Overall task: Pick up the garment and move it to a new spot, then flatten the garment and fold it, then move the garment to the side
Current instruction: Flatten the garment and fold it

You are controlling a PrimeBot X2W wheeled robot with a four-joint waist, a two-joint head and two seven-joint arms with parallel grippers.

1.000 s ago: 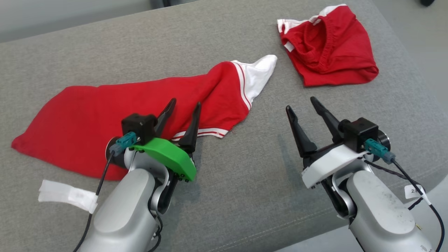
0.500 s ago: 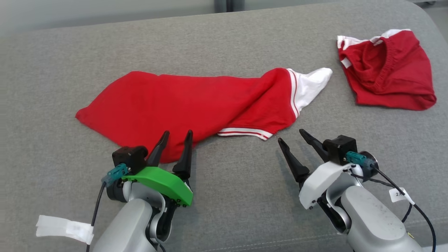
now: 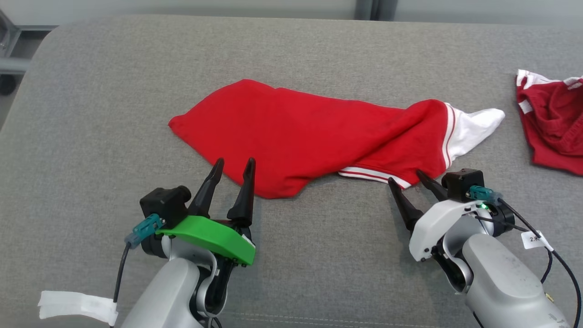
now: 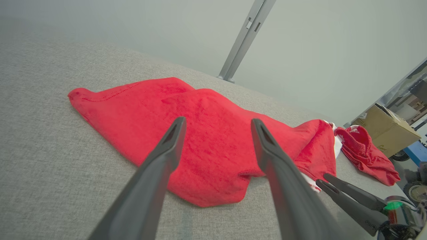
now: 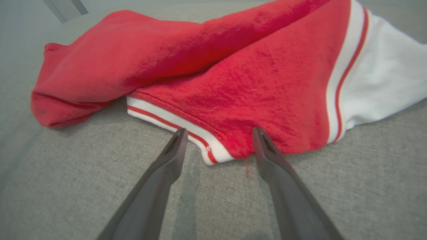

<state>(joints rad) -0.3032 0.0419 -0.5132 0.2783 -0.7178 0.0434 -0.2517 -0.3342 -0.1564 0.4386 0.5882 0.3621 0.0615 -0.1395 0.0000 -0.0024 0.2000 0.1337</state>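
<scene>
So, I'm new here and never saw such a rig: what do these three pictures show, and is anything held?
It is a wheeled robot with two arms, each ending in a two-fingered gripper. The wide picture comes from a camera on its head, looking down: the left gripper has a green cover, the right gripper a white one. The other two pictures come from cameras on the wrists, looking along each gripper's dark fingers. On the grey cushion lies a red garment with white trim, rumpled; a second red garment lies off to the right. Both grippers are open and hold nothing; the right one points at the trimmed hem, the left at the plain red edge.
</scene>
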